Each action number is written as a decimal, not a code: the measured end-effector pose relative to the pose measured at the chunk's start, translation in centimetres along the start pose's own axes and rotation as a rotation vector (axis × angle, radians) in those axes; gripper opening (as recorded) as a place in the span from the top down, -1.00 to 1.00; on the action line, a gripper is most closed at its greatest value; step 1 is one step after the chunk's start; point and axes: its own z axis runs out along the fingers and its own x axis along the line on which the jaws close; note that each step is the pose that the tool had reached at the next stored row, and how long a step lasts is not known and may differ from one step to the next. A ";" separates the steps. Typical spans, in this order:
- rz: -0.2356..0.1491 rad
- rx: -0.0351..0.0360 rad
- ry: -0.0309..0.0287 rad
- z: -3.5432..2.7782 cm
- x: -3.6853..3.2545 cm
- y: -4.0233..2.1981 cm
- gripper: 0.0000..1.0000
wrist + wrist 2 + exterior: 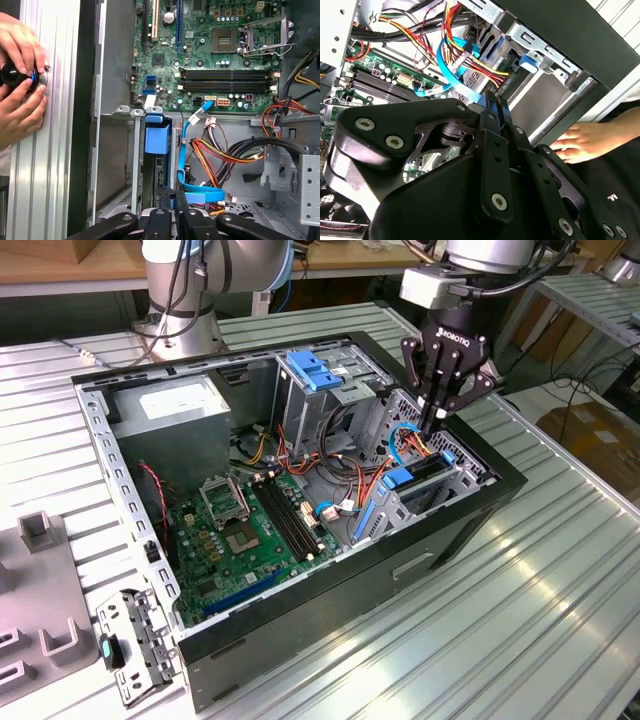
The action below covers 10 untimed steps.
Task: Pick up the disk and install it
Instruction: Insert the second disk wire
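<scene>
Exterior view. Open computer case (300, 640) lying on a ribbed metal table (500, 640). The gripper (437, 418) hangs over the drive cage at the case's end on the exterior view's right, its fingers drawn together at the tips. The disk (418, 476) sits on edge in that cage: 1 flat dark body with bright blue plastic at its near end and along its rim. Whether the fingertips touch its edge cannot be told here.

Second wrist view. Gripper (495, 102) fingers run parallel and nearly meet, the end of a flat blue cable at their tips. A person's hand (585, 142) rests beside the case.

First wrist view. Disk (157, 137) seen end-on in its bay beside the motherboard (215, 50), blue carrier face toward the camera. Gripper (172, 199) fingertips pinch in line with its far edge, by a flat blue cable (187, 150).

Handling, judged: rigid, fairly dense, shock-sensitive; plastic frame smooth. Best held across the frame's 2 long edges.
</scene>
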 end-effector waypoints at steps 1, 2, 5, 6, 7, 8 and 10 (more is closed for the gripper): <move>0.000 0.0004 0.0001 0.04 0.18 0.06 0.69; -0.001 0.0014 -0.0002 0.09 0.35 0.17 0.69; -0.002 0.0046 -0.0105 0.19 0.60 0.48 0.69; -0.003 0.0054 -0.0183 0.25 0.71 0.60 0.69; -0.004 0.0060 -0.0243 0.32 0.85 0.68 0.69; -0.004 0.0064 -0.0318 0.58 1.40 0.82 0.69; -0.005 0.0073 -0.0544 1.01 2.34 0.98 0.69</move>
